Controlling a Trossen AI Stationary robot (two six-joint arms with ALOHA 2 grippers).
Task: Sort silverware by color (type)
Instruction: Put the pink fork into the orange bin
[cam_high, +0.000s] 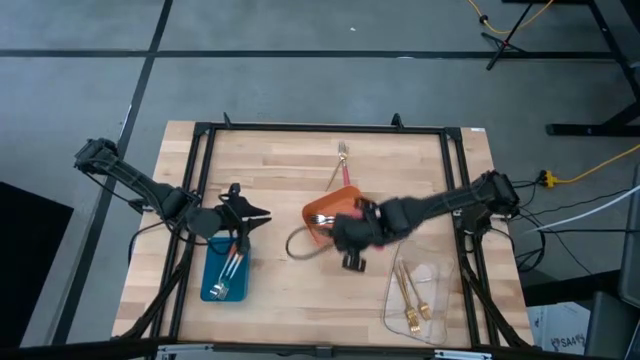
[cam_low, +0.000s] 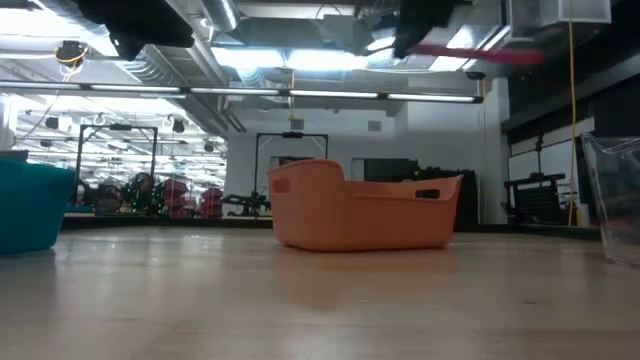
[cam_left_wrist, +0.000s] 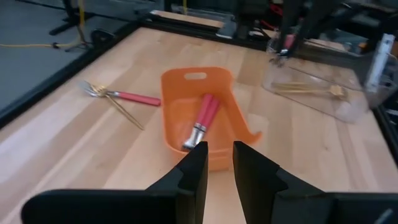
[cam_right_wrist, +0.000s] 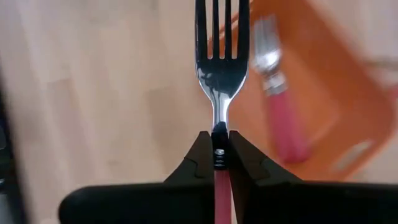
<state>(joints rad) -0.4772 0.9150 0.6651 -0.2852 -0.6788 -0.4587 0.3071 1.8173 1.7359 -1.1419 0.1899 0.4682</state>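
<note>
My right gripper (cam_right_wrist: 219, 140) hangs above the orange tray (cam_high: 322, 212), shut on a silver fork with a pink handle (cam_right_wrist: 219, 81). Two more pink-handled forks (cam_left_wrist: 205, 115) lie in that tray. My left gripper (cam_left_wrist: 217, 152) is open, with nothing between its fingers. It hovers over the far end of the blue tray (cam_high: 212, 285), which holds forks (cam_high: 232, 265). A pink-handled fork (cam_left_wrist: 134, 98) and a gold fork (cam_left_wrist: 127, 112) lie crossed on the table beyond the orange tray. Gold forks (cam_high: 410, 290) lie in the clear tray (cam_high: 440, 290). My right gripper pinches the fork between its two fingertips at the neck (cam_right_wrist: 219, 127), where the silver stem meets the pink handle. The fingers come from above, slanting down. The fork is lifted clear, and its pink handle (cam_low: 480, 52) sticks out about level, high over the table.
The three trays stand across the table, the orange one farthest back: blue (cam_low: 30, 205) at the left, orange (cam_low: 360, 210) in the middle, clear (cam_low: 615, 195) at the right. A black frame (cam_high: 300, 128) runs round the tabletop. Bare wood shows at the far left and far right.
</note>
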